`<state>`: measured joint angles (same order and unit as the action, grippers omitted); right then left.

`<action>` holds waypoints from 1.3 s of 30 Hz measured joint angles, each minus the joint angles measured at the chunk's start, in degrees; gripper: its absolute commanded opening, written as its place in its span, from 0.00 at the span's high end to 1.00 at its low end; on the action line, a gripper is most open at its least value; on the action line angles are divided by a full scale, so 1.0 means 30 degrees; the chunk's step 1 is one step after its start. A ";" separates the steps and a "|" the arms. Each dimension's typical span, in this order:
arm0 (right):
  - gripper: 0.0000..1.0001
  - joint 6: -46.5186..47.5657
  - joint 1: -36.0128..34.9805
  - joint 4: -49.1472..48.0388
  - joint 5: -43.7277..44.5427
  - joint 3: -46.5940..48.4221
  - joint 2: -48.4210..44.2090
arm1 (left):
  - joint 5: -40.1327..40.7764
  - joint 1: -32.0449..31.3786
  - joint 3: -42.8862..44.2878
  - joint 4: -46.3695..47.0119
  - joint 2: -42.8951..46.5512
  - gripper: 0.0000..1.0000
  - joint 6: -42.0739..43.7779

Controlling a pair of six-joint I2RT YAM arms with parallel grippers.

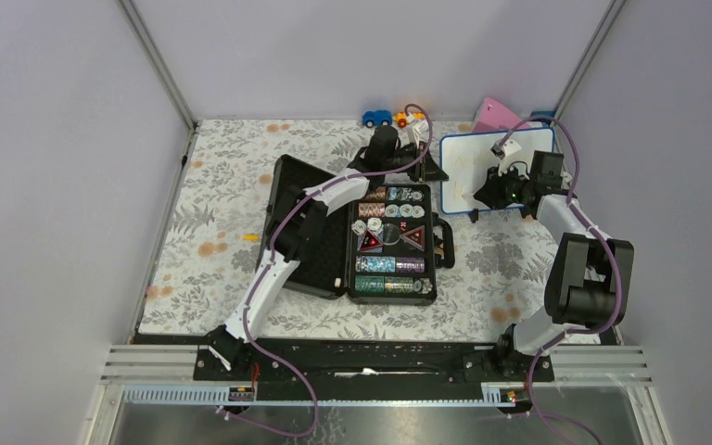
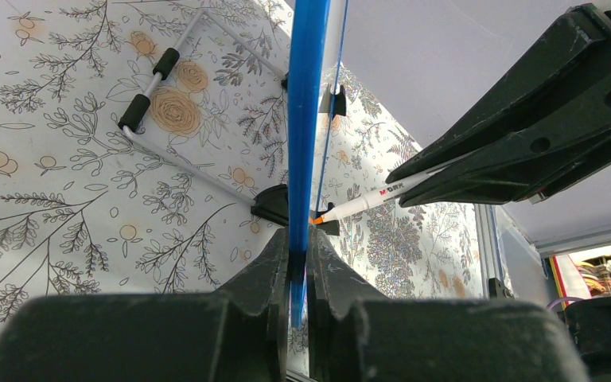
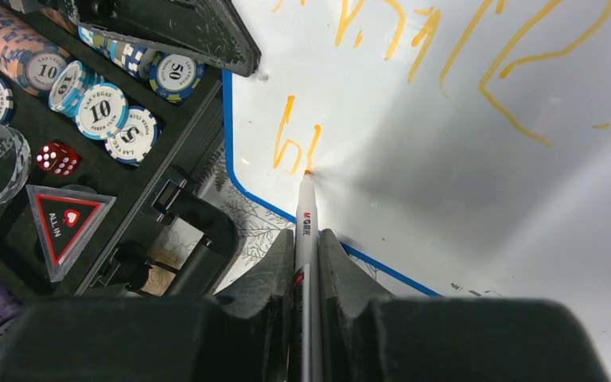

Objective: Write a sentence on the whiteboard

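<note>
The small blue-framed white board (image 1: 468, 159) is stood at the far right of the floral tabletop (image 1: 222, 185), its edge clamped in the closed left hand (image 2: 299, 243). A white orange-tipped marker (image 3: 305, 213) is pinched fast in the right hand (image 3: 306, 239), tip touching the board beside pale orange strokes (image 3: 286, 143). Writing is judged under way, apparently on a lower row; a steady sideways stroke under light pressure is called for next.

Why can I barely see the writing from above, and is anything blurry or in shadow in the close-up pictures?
Right wrist view: the orange sentence is sharp, a soft grey shadow spreads from the marker tip, the right fingers are blurred. Left wrist view: the left fingers are blurred too. Top external view: the whiteboard is small and bright, so the writing nearly washes out.
</note>
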<state>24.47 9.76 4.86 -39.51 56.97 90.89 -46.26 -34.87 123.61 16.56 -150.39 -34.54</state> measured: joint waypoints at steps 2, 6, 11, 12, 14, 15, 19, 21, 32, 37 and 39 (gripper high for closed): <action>1.00 0.0015 0.0000 0.0007 -0.0007 -0.0102 0.0000 | 0.0000 0.0000 0.0000 0.0000 0.0000 1.00 -0.0007; 1.00 0.0044 0.0000 0.0007 -0.0007 -0.0138 -0.0007 | 0.0000 0.0000 0.0000 0.0000 0.0000 1.00 0.0000; 1.00 0.0029 0.0000 0.0007 -0.0029 -0.0131 -0.0007 | 0.0000 0.0000 0.0000 0.0000 0.0000 1.00 0.0000; 1.00 0.0015 0.0000 0.0015 -0.0029 -0.0124 -0.0007 | 0.0000 0.0000 0.0000 0.0000 0.0000 1.00 -0.0007; 1.00 -0.0022 0.0000 0.0073 -0.0022 -0.0080 -0.0007 | 0.0000 0.0000 0.0000 0.0000 0.0000 1.00 -0.0007; 1.00 -0.0029 0.0000 0.0095 -0.0022 -0.0051 -0.0007 | 0.0000 0.0000 0.0000 0.0000 0.0000 1.00 0.0000; 1.00 -0.0109 0.0000 0.0168 -0.0015 0.0226 0.0000 | -0.0007 0.0000 0.0000 0.0000 0.0000 1.00 -0.0007; 1.00 -0.0189 0.0000 0.0146 -0.0015 0.0386 0.0007 | -0.0007 0.0000 0.0000 0.0000 0.0000 1.00 -0.0007; 1.00 -0.0525 0.0000 0.0124 0.0022 0.0641 0.0029 | -0.0007 0.0000 0.0000 0.0000 0.0000 1.00 0.0000; 1.00 -0.0692 0.0000 0.0124 0.0313 0.0670 0.0029 | -0.0007 0.0000 0.0000 -0.0007 0.0000 1.00 -0.0007; 1.00 -0.0743 0.0000 0.0124 0.0357 0.0670 0.0029 | -0.0007 0.0000 0.0000 -0.0007 0.0000 1.00 -0.0007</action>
<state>22.24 9.76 5.23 -38.44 58.98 90.98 -46.28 -34.87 123.61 16.53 -150.39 -34.57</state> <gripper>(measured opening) 0.168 0.088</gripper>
